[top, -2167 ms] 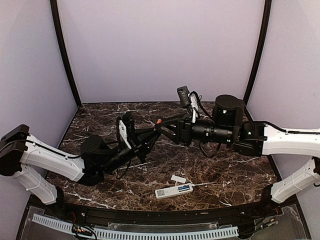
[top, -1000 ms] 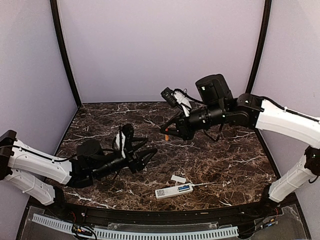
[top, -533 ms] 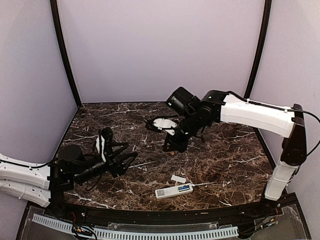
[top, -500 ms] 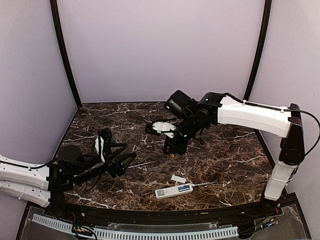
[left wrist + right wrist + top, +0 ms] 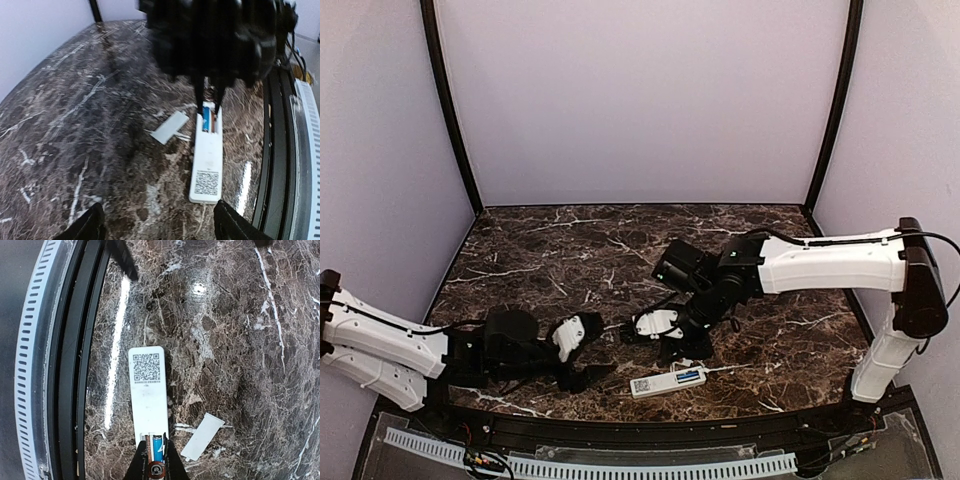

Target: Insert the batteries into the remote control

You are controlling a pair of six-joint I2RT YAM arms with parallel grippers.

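The white remote control (image 5: 149, 400) (image 5: 667, 381) lies back up near the table's front edge, its dark square sticker (image 5: 147, 366) facing up. A blue battery (image 5: 160, 446) (image 5: 205, 118) lies in the open recess at the remote's end. My right gripper (image 5: 155, 450) (image 5: 673, 354) stands directly over that recess, shut on the orange-red battery (image 5: 156, 470), which I see end-on between the fingers. My left gripper (image 5: 160, 212) (image 5: 600, 348) hovers low just left of the remote, open with nothing between its fingers.
A loose white battery cover (image 5: 201, 437) (image 5: 170, 127) lies on the marble beside the remote's recess end. The black table rim (image 5: 75, 365) and a slotted white strip (image 5: 30, 370) run close along the remote's other side. Purple walls enclose the table.
My right arm has swung down from mid-table to the remote's recess, carrying the orange-red battery. My left arm has drawn back towards the front edge, and its jaws have spread wider.
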